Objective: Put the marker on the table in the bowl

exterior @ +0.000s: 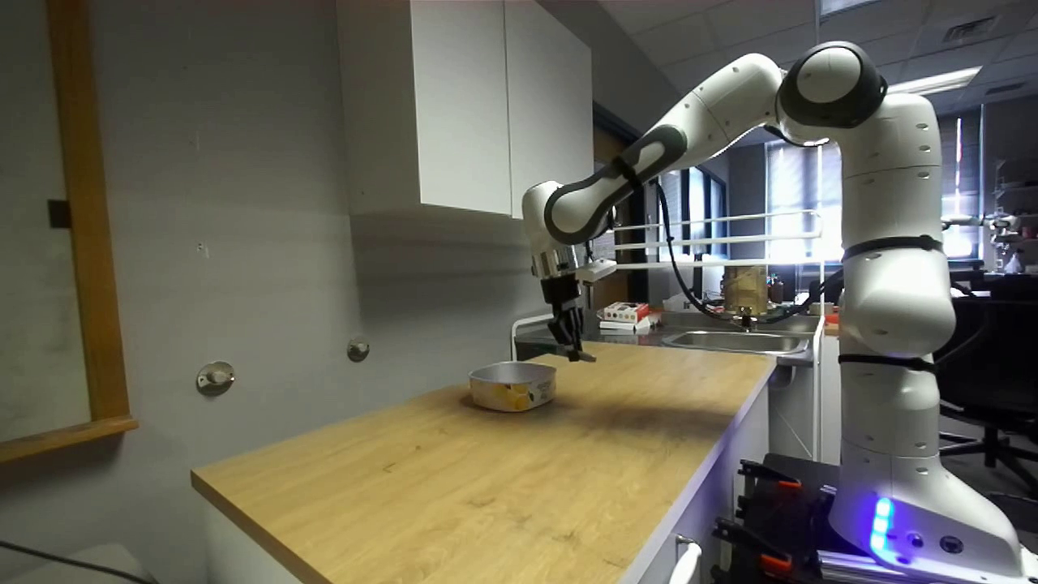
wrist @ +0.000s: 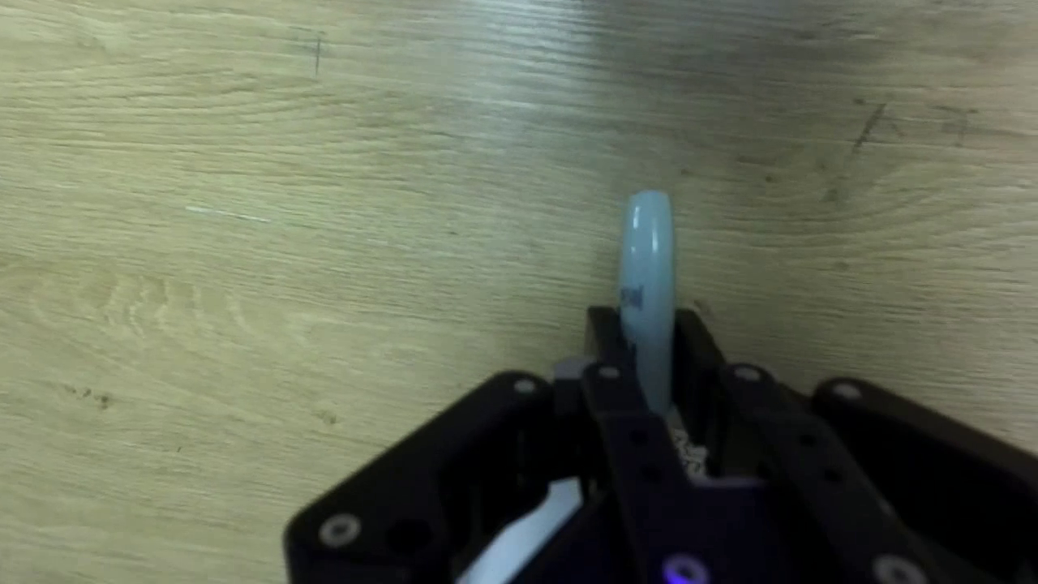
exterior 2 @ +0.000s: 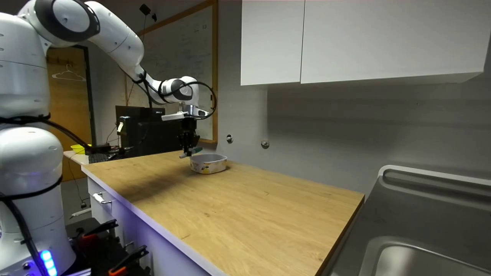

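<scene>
Over the worktop [exterior: 454, 487]: marker [wrist: 649, 268] gripped, bowl [exterior: 499, 395] not yet reached

In an exterior view, the bowl sits upright near the long edge by the wall [exterior: 276, 268]. My gripper [exterior: 574, 355] points down above the surface, offset from the bowl toward the opposite long edge.

In an exterior view, the bowl is well apart from the corner by the sink unit [exterior 2: 422, 218]. The marker lies crosswise in the gripper, its greenish end appearing just above the bowl's rim; I cannot tell whether it overhangs.

In the wrist view, the marker's pale blue body sticks out between dark fingers [wrist: 604, 337]. The jaws are closed down on it, only its thickness apart. The bowl is out of view.

I judge this the carrying step: picked up, not yet released. Next I should shift toward the wall edge, clear the rim, centre the marker over the bowl, lower and let go.
</scene>
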Robot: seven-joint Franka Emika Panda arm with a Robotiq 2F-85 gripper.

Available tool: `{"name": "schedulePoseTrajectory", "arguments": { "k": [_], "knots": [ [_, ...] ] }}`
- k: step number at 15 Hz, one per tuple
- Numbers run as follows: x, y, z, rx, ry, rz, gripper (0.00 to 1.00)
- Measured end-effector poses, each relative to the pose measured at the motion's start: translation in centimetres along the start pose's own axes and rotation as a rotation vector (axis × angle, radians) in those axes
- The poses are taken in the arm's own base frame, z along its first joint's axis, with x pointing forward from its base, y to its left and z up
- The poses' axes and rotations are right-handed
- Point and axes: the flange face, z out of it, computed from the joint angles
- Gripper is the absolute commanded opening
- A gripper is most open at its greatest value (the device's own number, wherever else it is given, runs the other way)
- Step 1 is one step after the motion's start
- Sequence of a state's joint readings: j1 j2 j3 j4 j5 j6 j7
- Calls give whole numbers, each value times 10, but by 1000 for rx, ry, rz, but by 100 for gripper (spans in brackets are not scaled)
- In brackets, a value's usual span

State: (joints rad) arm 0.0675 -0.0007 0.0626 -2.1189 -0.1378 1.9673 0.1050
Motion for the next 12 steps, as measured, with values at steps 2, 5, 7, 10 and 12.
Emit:
{"name": "schedulePoseTrajectory", "arguments": {
  "k": [2,5,7,10,12],
  "knots": [
    [3,-7,-8,-14,3,-15,9],
    [7,-16,-20,-46,10,-37,9],
    [11,-21,-25,-70,11,-48,9],
    [25,-28,-26,-98,15,-53,9],
    [39,-31,-25,-111,14,-44,9]
  ]
}}
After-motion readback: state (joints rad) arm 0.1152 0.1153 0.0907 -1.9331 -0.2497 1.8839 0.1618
